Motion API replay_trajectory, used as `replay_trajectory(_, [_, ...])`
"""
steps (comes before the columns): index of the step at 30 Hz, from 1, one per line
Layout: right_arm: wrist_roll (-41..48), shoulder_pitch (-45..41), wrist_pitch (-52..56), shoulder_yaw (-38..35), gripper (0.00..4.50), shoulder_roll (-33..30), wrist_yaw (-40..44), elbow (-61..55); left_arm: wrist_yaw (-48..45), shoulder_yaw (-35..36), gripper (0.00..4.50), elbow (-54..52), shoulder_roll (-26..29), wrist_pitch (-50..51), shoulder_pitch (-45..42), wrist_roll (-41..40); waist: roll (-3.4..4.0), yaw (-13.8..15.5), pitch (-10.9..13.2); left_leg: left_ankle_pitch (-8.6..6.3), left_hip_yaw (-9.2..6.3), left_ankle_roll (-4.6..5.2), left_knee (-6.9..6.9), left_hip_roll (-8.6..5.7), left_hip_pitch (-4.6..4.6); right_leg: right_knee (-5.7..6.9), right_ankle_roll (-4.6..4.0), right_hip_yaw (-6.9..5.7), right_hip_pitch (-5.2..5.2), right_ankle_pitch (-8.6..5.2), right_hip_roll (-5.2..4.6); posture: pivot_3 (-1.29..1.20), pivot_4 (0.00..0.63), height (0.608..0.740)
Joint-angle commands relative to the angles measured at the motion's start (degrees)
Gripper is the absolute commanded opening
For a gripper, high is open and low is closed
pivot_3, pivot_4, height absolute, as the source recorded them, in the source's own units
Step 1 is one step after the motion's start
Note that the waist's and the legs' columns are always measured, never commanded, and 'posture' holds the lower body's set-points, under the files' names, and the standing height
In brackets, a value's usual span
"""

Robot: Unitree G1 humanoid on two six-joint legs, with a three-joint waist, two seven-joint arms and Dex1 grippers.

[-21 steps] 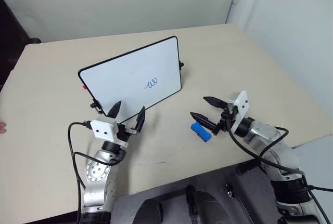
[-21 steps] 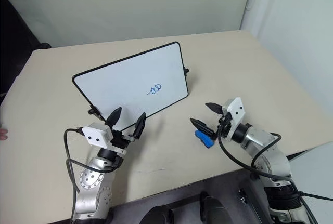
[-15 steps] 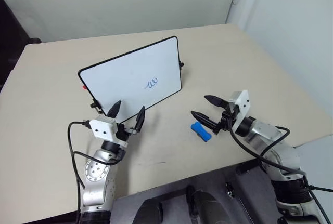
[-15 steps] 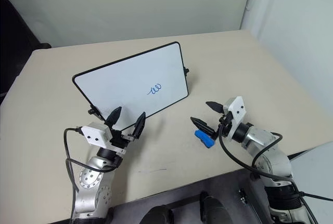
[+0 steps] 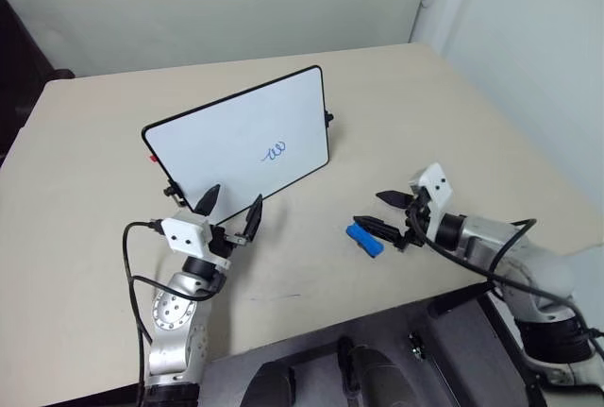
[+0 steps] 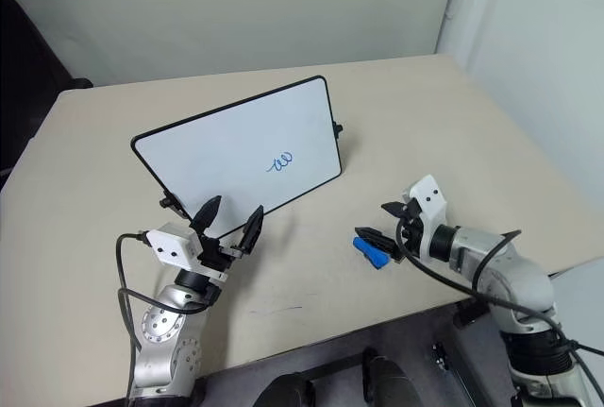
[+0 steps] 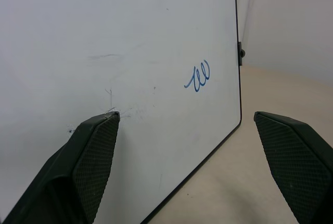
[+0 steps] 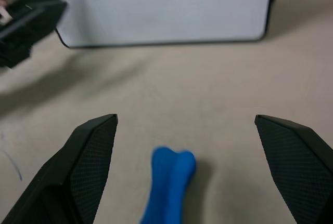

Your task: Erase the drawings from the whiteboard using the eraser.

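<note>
The whiteboard [image 5: 212, 147] stands tilted on the tan table, its face toward me. The drawings [image 5: 275, 151], a small blue squiggle, sit right of the board's middle and also show in the left wrist view [image 7: 198, 76]. The eraser [image 5: 363, 239], a small blue block, lies on the table right of the board. My right gripper [image 5: 368, 208] hangs open just above and behind the eraser, which the right wrist view shows low between the fingers [image 8: 169, 185]. My left gripper [image 5: 236, 193] stands open right in front of the board's lower edge, holding nothing.
The table [image 5: 444, 114] stretches beyond the board to a wall. Its front edge [image 5: 311, 324] runs just beneath both arms. A small red bit [image 5: 152, 157] sticks out at the board's left edge. A faint pen mark [image 5: 278, 296] lies on the table near the front.
My right gripper has dropped lower and closer to the eraser, and its elbow has swung out to the right. The left arm, board and eraser have stayed put.
</note>
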Motion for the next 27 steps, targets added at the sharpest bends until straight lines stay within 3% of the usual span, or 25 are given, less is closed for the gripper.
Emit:
replay_trajectory(1, [2.07,-3.64,9.83,1.09,4.47,-2.55,-1.96,-3.88,-0.12,0.00,4.50,-1.37,0.04,-0.54,0.13,-0.16,0.00,0.02,0.00,0.00,-0.01,0.00,-0.01,0.00,-0.01,0.00,0.02,-0.03,0.00,-0.01,0.02,0.00,0.150,0.740])
replay_trajectory(7, [-2.46,-8.66,17.91,9.61,4.47,-2.68,-6.66,-1.78,0.45,-0.22,4.50,-2.42,-0.38,-0.69,1.15,-0.09,0.00,0.02,0.00,0.00,-0.02,0.00,-0.01,0.00,-0.01,0.00,0.06,-0.03,-0.04,-0.05,0.01,0.00,0.150,0.740])
replay_trajectory(16, [-4.07,-10.04,19.97,13.45,4.47,-3.13,-5.94,0.42,0.78,-0.32,4.50,-2.72,-1.11,-1.09,2.17,0.02,0.01,0.09,0.00,-0.01,-0.02,0.01,-0.01,-0.02,-0.08,0.00,0.12,-0.02,-0.11,-0.21,0.00,0.00,0.150,0.740])
replay_trajectory(19, [-4.51,-10.08,19.67,14.15,3.91,-3.48,-5.56,0.66,0.66,-0.47,4.50,-2.85,-1.19,-0.95,2.34,-0.15,0.00,0.09,0.00,-0.01,-0.01,0.01,-0.01,-0.01,-0.08,0.00,0.11,-0.03,-0.11,-0.23,0.00,0.00,0.150,0.740])
replay_trajectory(23, [-4.82,-9.97,18.89,14.44,2.52,-3.20,-5.11,0.63,0.63,-0.62,4.50,-2.71,-1.30,-0.95,2.26,-0.13,0.00,0.09,0.00,-0.01,-0.01,0.01,-0.01,-0.01,-0.08,0.00,0.11,-0.02,-0.11,-0.23,0.00,0.00,0.150,0.740])
replay_trajectory(27, [-4.93,-10.11,18.53,14.66,2.52,-3.11,-4.55,0.74,0.56,-0.64,4.50,-2.61,-1.29,-0.98,2.13,-0.10,0.00,0.09,0.00,-0.01,-0.01,0.01,0.00,-0.02,-0.08,0.00,0.11,-0.02,-0.11,-0.23,0.00,0.00,0.150,0.740])
